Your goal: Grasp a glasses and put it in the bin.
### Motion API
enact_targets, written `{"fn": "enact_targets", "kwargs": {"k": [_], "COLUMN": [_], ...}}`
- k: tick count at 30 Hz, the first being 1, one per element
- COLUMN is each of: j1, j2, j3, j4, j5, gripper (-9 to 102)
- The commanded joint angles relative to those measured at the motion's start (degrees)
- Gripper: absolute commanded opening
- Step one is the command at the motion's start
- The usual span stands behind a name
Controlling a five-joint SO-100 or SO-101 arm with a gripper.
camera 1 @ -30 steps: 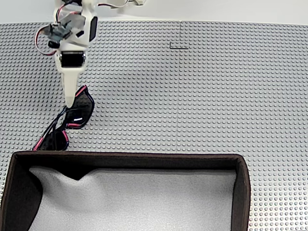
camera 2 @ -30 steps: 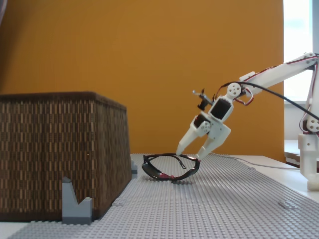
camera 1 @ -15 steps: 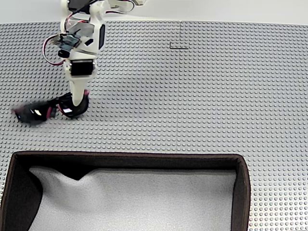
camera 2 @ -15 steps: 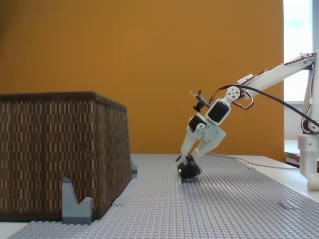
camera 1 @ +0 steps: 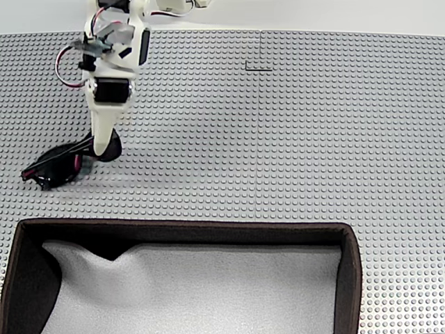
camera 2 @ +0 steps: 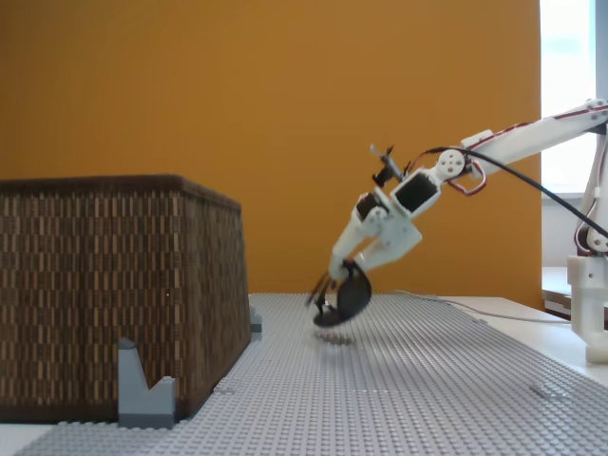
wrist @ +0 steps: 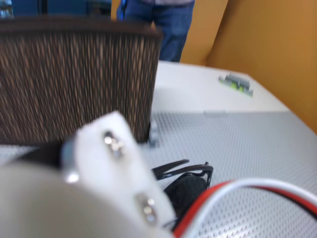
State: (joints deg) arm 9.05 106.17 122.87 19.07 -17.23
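Note:
The sunglasses (camera 1: 57,165), dark lenses with pink accents, hang from my gripper (camera 1: 104,147) by their right end and stretch out to the left in a fixed view from above. In the fixed view from the side the sunglasses (camera 2: 348,296) are tilted and clear of the studded plate, with the gripper (camera 2: 342,275) shut on them. The wrist view catches a dark lens and thin arms of the sunglasses (wrist: 185,184) below a white finger. The bin (camera 1: 188,229), brown-walled with a pale lining, lies at the bottom edge, and its woven wall (camera 2: 114,285) (wrist: 74,74) stands apart from the gripper.
A grey studded baseplate (camera 1: 278,139) covers the table. A grey bracket piece (camera 2: 142,394) sits at the bin's near corner. The arm's base (camera 2: 589,304) stands at the right. A person's legs (wrist: 158,25) stand behind the bin, and a small grey-green item (wrist: 237,83) lies far off.
The gripper has shut on the sunglasses and raised them off the plate. They swung round to point left in the fixed view from above, and the wrist rose.

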Motion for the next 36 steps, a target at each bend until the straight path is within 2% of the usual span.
{"fn": "enact_targets", "kwargs": {"k": [1, 10, 16, 24, 33, 36], "j1": [1.41, 4.48, -0.7, -8.44, -11.16, -11.69], "j2": [8.17, 23.2, 24.08, 7.56, -19.78, -25.84], "j3": [-0.88, -0.7, -10.46, -31.73, -63.54, -69.26], "j4": [-0.88, -2.11, -2.64, -2.81, -4.57, -6.86], "j5": [0.35, 5.89, 8.53, 9.84, 10.46, 10.46], "gripper": [-1, -1, -1, -1, 0, 0]}}
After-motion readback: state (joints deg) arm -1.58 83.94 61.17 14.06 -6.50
